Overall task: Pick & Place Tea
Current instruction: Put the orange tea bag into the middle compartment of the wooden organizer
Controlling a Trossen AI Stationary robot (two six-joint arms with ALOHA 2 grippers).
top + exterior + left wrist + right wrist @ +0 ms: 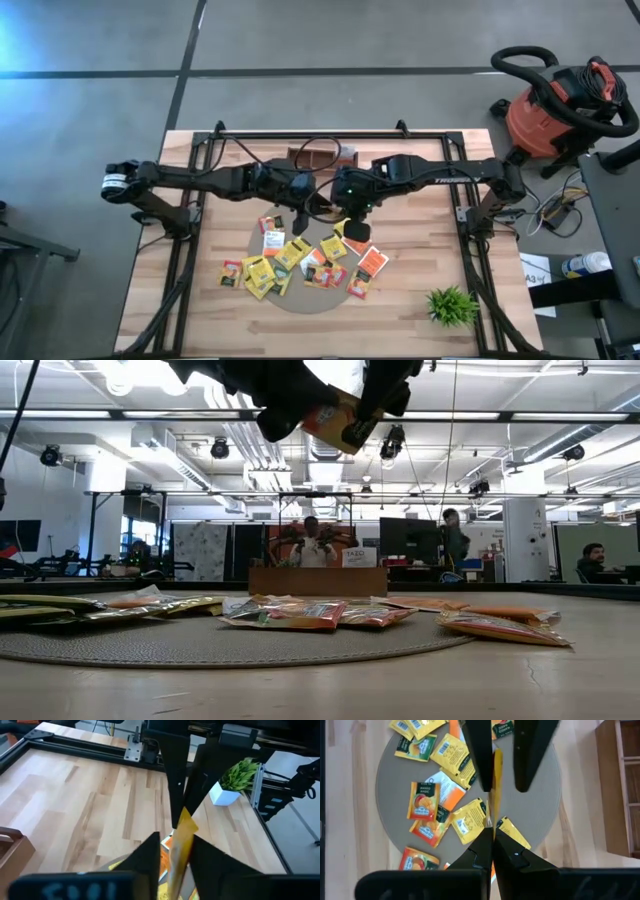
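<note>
"MANGO MAGIC" tea packet (423, 801) (orange-red)

The surface (420, 260) was pale, matt planked wood; the tea packets (262, 270) looked like glossy foil on a grey matt mat (300, 298).

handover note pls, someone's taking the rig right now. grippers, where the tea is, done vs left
Right gripper: shut on a yellow tea packet, held edge-on in the air above the mat.
Left gripper: fingers set on either side of that same packet from the other end; a firm grip cannot be told. Looks like a hand-over between the arms.
Tea: the other packets lie scattered on the round grey mat, mid-table.
Wooden tray: at the table's far edge, behind the arms. Its contents cannot be seen.
Done: one packet lifted.
Left: finish the hand-over, place the packet, then clear the mat.
</note>
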